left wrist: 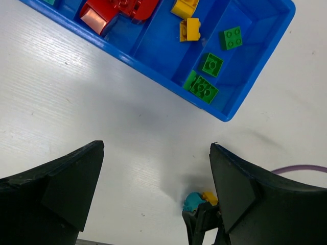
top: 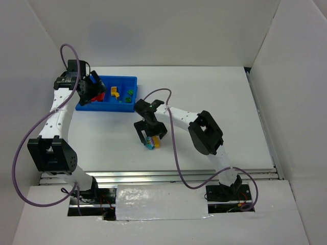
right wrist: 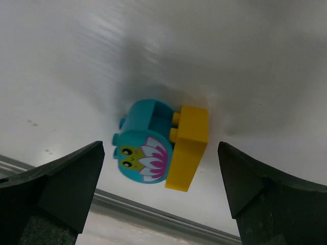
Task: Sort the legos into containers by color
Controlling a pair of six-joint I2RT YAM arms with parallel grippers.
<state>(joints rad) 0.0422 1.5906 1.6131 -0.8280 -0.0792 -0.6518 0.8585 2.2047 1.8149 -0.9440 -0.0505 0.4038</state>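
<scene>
A cyan lego with a flower face (right wrist: 144, 148) lies on the table joined to a yellow lego (right wrist: 188, 147); the pair also shows in the top view (top: 152, 143) and the left wrist view (left wrist: 194, 202). My right gripper (top: 149, 136) (right wrist: 161, 191) is open, its fingers either side of and just above the pair, not touching. The blue tray (top: 132, 80) (left wrist: 260, 66) holds red legos (left wrist: 115, 10), yellow legos (left wrist: 189, 28) and green legos (left wrist: 212, 64) in separate compartments. My left gripper (top: 96, 92) (left wrist: 156, 196) is open and empty above the tray's left end.
White walls stand on the left, back and right of the table. A metal rail (top: 179, 176) runs along the near edge. The right arm's purple cable (top: 176, 153) loops beside the lego pair.
</scene>
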